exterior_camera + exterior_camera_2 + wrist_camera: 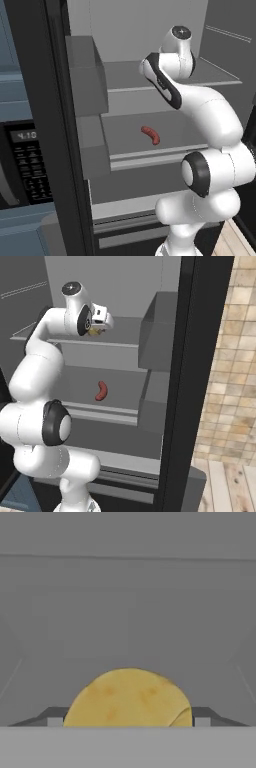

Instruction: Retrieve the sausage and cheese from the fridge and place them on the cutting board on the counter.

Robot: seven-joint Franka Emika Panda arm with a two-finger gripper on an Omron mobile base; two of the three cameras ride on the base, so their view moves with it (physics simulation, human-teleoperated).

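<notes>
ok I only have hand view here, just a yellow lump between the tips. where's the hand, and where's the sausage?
Observer: The gripper is inside the fridge, at the upper shelf, with the cheese right at it.
Operator: sausage?
Observer: The sausage lies one shelf lower, alone near the middle of that shelf.
Operator: fingers shut on the cheese?
Observer: Cannot tell. In the right base view only a yellow sliver shows under the hand, and the fingertips are hidden there.
</notes>
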